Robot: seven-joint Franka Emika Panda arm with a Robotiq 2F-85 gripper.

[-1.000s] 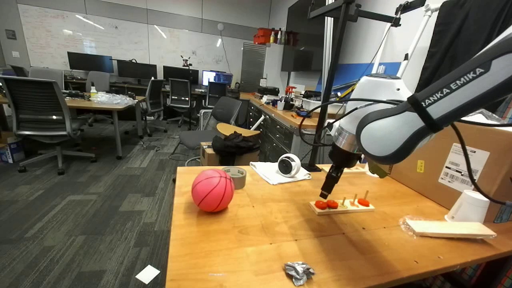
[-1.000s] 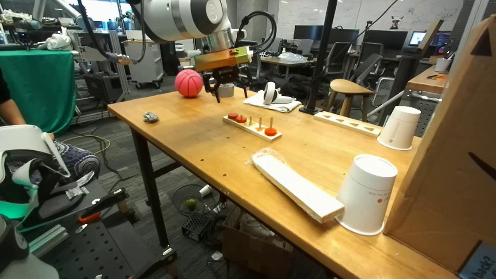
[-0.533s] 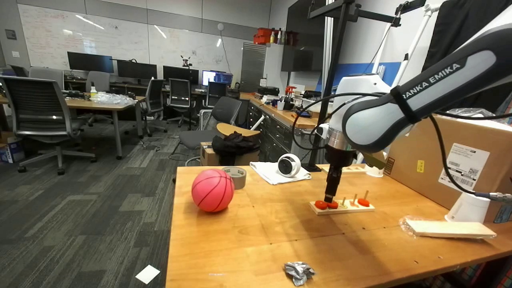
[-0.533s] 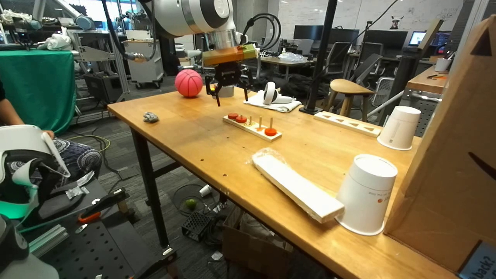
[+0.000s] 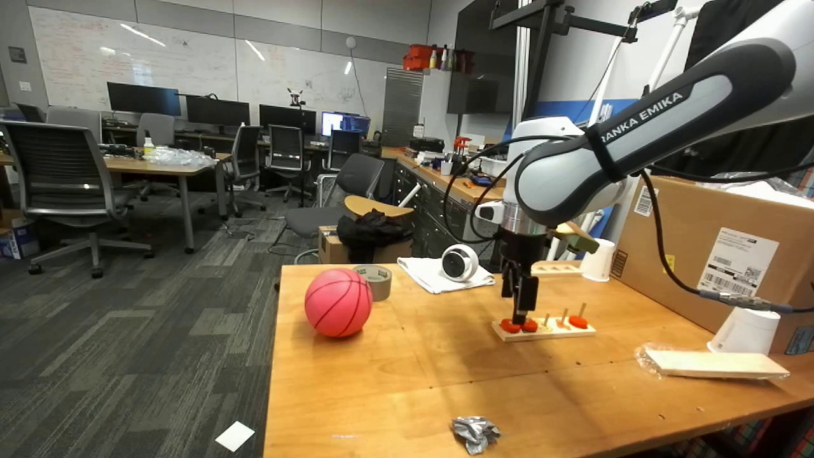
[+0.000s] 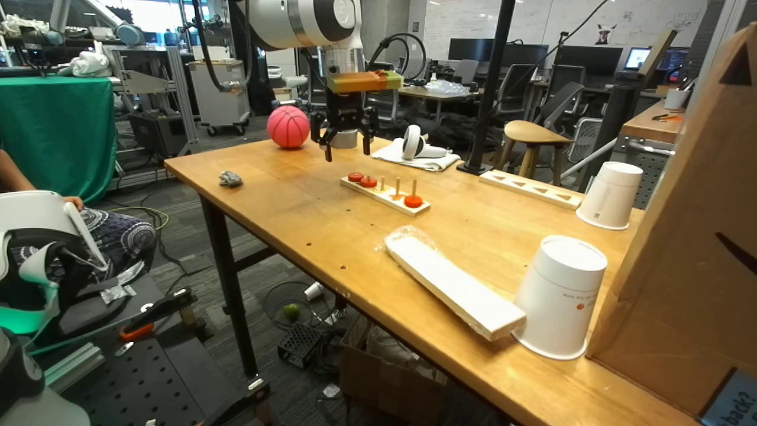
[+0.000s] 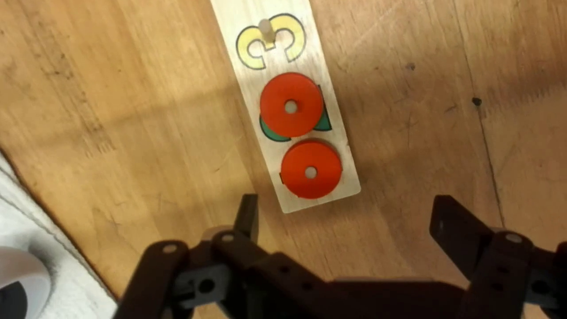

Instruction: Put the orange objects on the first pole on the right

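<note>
Jaws spread wide, holding nothing

The gripper [image 7: 346,200] hangs near one end of the board [image 7: 296,205], above it and apart. Closest is the near disc [image 7: 311,185], orange, around the near pole [image 7: 310,172]; just beside it, the second disc [image 7: 306,103] sits around the second pole [image 7: 290,106]. Farther along, the third pole [image 7: 267,32] and fourth pole [image 6: 397,187] stand bare. At the opposite end the far disc [image 6: 413,202] sits around the far pole [image 6: 414,187], rightmost in both exterior views.

If that far pole is the task's "first on the right", one disc looks placed and two are left, neither lifted. Were the near pole meant, the near disc would count instead; the views alone do not settle it.

Well apart on the table [image 5: 381,381], the pink ball [image 5: 338,303] seems no part of the job.
</note>
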